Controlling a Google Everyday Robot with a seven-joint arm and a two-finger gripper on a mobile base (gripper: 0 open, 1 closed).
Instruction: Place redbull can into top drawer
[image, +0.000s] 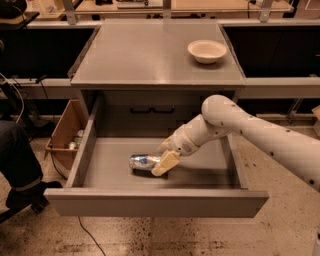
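Cream two-finger gripper clamps right end of dented blue-silver metal can, axis crosswise, extending leftward, inside wide grey metal drawer.

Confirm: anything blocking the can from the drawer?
Nothing visible. The can is already inside the open drawer, on its side low over the floor, with the gripper at the end nearer the arm.

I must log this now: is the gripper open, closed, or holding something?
Gripper: closed on the redbull can, low inside the top drawer.
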